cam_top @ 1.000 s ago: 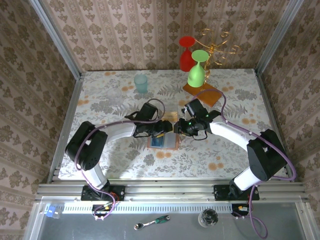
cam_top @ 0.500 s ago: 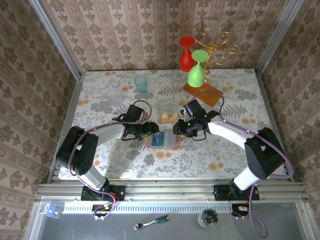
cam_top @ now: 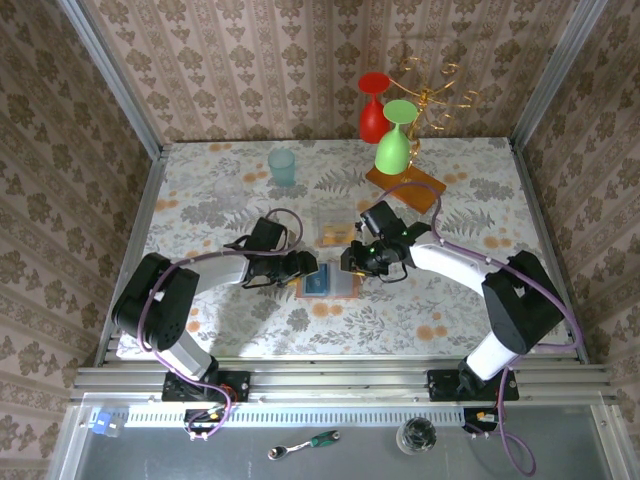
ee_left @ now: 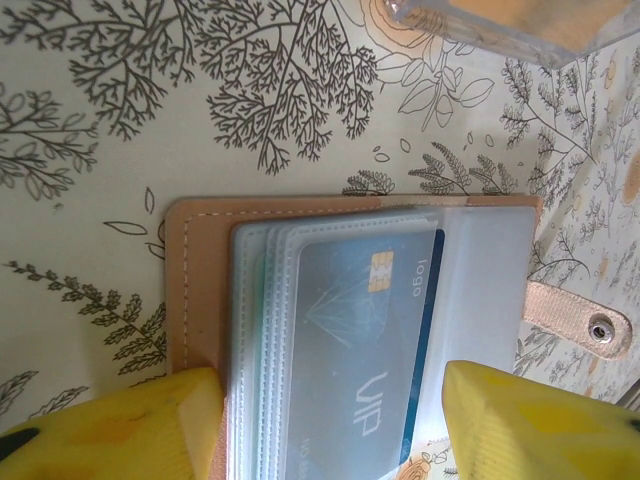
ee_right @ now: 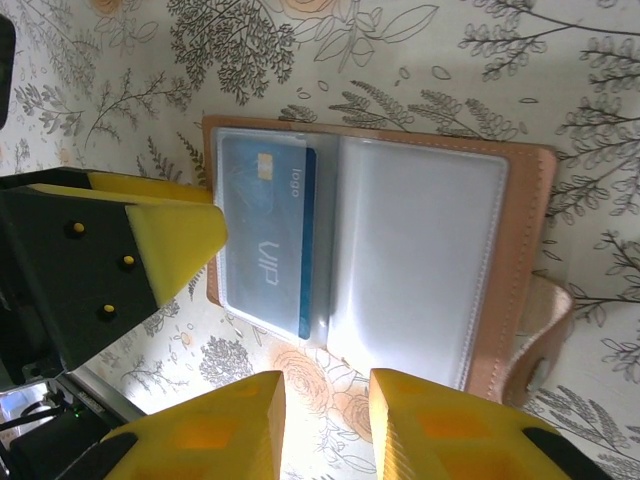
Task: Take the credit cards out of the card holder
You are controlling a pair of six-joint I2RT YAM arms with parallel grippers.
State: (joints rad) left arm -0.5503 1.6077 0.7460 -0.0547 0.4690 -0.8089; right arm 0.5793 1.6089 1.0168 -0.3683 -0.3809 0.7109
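Observation:
The tan leather card holder [cam_top: 343, 290] lies open on the flowered table, its strap tab [ee_left: 580, 320] on one side. A blue-teal credit card [ee_left: 350, 330] marked VIP sits in its clear sleeve [ee_right: 265, 240]; the other sleeve [ee_right: 420, 250] looks empty. My left gripper [ee_left: 330, 430] is open, with one yellow finger on each side of the holder's left half [cam_top: 305, 268]. My right gripper [ee_right: 325, 420] hangs over the table just beside the holder [cam_top: 352, 262], jaws a little apart with nothing between them. An orange-tan card [cam_top: 337, 234] lies behind the holder on a clear plastic piece.
A wooden rack base [cam_top: 405, 187] with a gold stand [cam_top: 430, 85] stands at the back right, with a green glass [cam_top: 395, 145] and a red glass [cam_top: 373, 115] by it. A teal cup [cam_top: 282, 165] stands at the back middle.
My left gripper has drawn back left from the orange-tan card's spot and now straddles the holder. The orange-tan card has stayed behind the holder. My right gripper edged slightly left.

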